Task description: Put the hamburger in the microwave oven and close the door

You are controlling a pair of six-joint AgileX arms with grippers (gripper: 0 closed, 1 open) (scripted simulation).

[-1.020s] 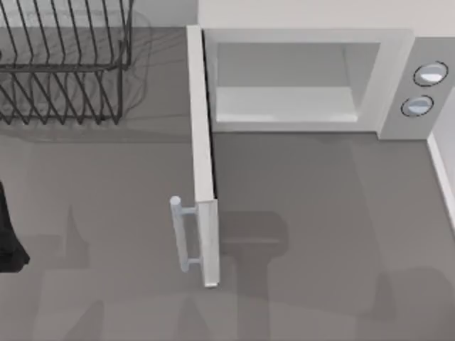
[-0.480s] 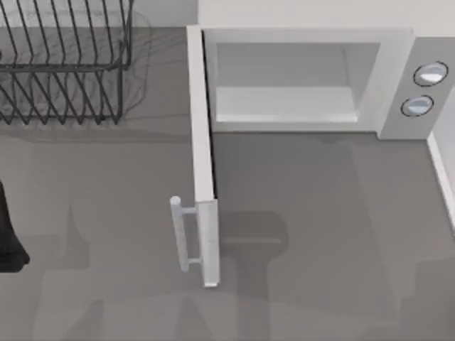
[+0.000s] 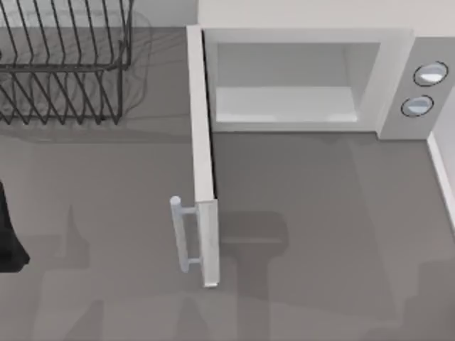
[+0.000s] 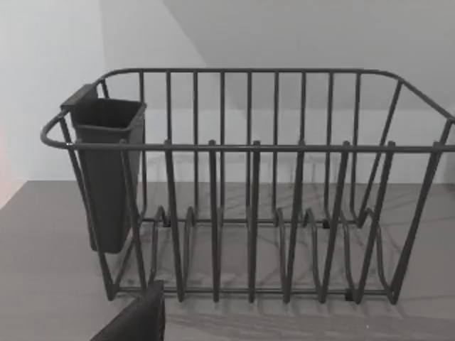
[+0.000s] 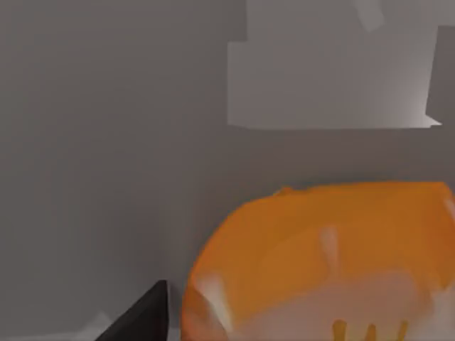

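The microwave oven [image 3: 306,78] stands at the table's far side, its cavity bare, the door [image 3: 202,156] swung fully open. The hamburger [image 5: 320,263] sits close under the right wrist camera; finger state cannot be told.

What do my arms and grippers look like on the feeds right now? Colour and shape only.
Little of them shows. At the top view's left edge the left arm is a plain matte black block. In each wrist view one black, angular, wedge-shaped finger pokes in. No cables or markings are visible on any of these parts.
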